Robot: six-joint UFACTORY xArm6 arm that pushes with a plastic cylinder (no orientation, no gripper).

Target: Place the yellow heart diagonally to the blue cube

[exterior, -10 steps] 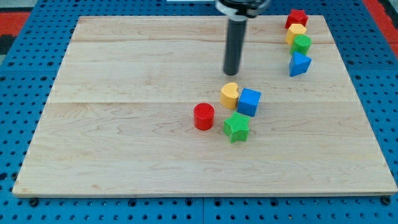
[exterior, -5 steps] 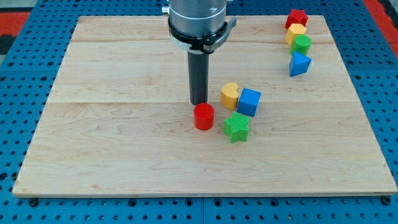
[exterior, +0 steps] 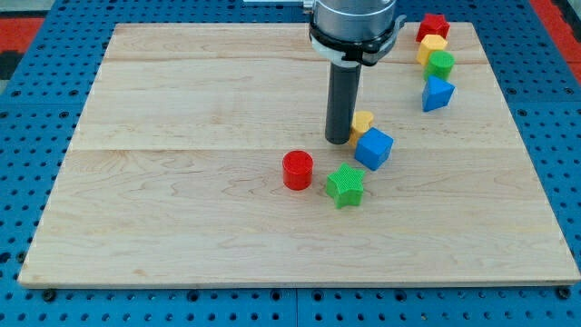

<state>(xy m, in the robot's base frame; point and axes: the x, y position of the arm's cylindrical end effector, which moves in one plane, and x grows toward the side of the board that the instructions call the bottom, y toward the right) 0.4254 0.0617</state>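
Nearest us on the surface [exterior: 182,227] sit the green star [exterior: 345,185] and red cylinder [exterior: 297,170]. Behind them, my tip [exterior: 339,141] presses the yellow heart [exterior: 363,122], which touches the blue cube [exterior: 373,148] at its upper-left corner. We carry no pincer.

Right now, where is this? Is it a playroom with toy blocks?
More likely a robot test bench than a playroom. A wooden board lies on a blue pegboard full of holes, and my tip pushes a yellow heart beside a blue cube.
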